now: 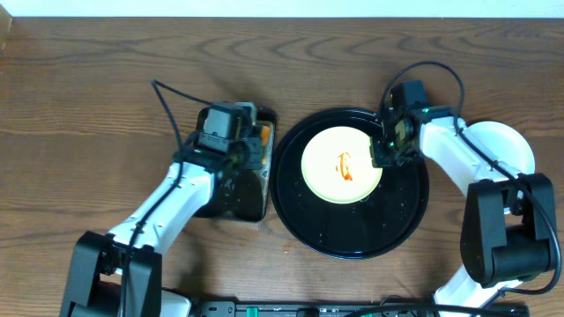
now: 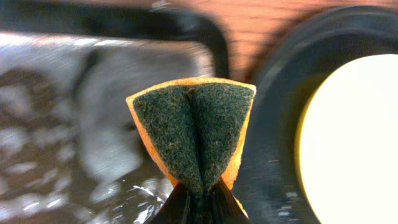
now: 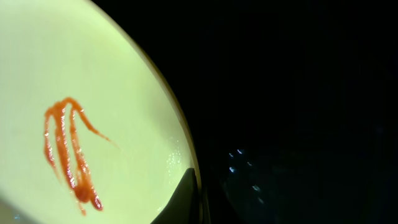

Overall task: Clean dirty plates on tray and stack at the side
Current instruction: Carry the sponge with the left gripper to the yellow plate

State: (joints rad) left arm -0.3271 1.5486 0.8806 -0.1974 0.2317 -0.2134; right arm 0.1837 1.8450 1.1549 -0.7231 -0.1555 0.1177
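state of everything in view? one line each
yellow plate: on tray, red sauce smear, unwiped
tray: wet, holds that one plate
sponge: folded, green side out, held over pan
pan: wet
left gripper: shut on sponge
right gripper: shut on yellow plate's rim
white plate: beside tray, no smear visible

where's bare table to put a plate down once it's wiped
Bare table runs along the far edge behind the pan and tray, and widely left of the pan. Crowded: the pan-tray gap is a sliver, the right arm covers the white plate side, and the yellow plate fills the tray's far half.
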